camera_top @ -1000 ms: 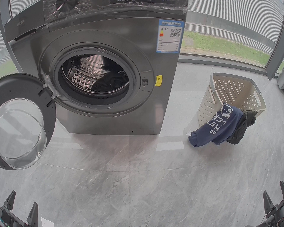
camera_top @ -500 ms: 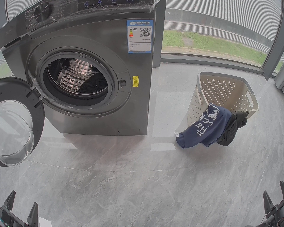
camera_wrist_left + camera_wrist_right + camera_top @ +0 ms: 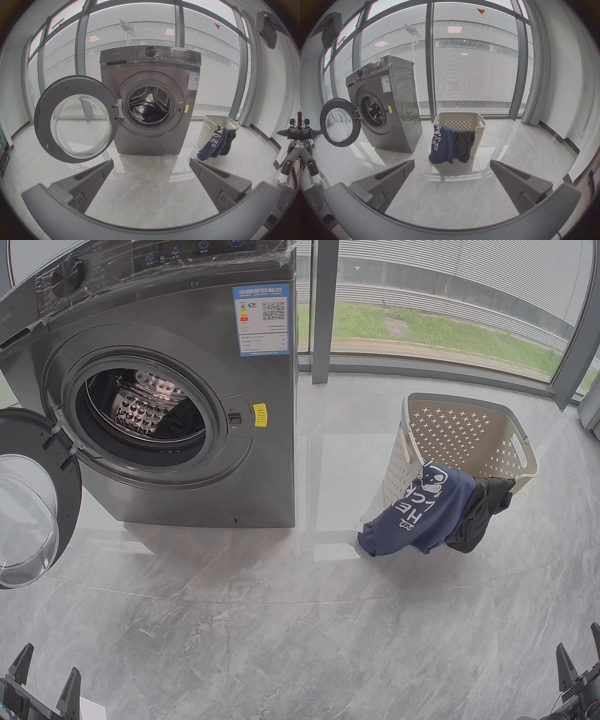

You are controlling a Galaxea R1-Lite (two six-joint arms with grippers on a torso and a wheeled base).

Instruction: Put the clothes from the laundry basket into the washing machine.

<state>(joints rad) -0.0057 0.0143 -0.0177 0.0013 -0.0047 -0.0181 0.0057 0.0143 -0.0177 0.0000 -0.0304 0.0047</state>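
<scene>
Inspection from the remote station, largest item first.

1. Floor: grey tile, carrying everything below.
2. Washing machine: stands to my left front. Its door is swung fully wide on the left hinge, so the drum mouth is unobstructed for loading. A dark item lies low in the drum; I judge part of the load is already inside.
3. Laundry basket: cream, perforated, upright on the floor to my right front, well apart from the machine.
4. Blue shirt: draped over the basket's near rim, most of it hanging outside, its lower end at or close to the floor. Hanging this way it offers a loose fold to take from the front.
5. Black garment: draped over the same rim, just beside the shirt and touching it on the right.
6. Left pincer: jaws spread, nothing between them, held low, facing the machine.
7. Right pincer: jaws spread, empty, held low, facing the basket.

Finding: both pincers are well short of the clothes. I judge the next step is to close on the basket, the right arm being the better placed.
</scene>
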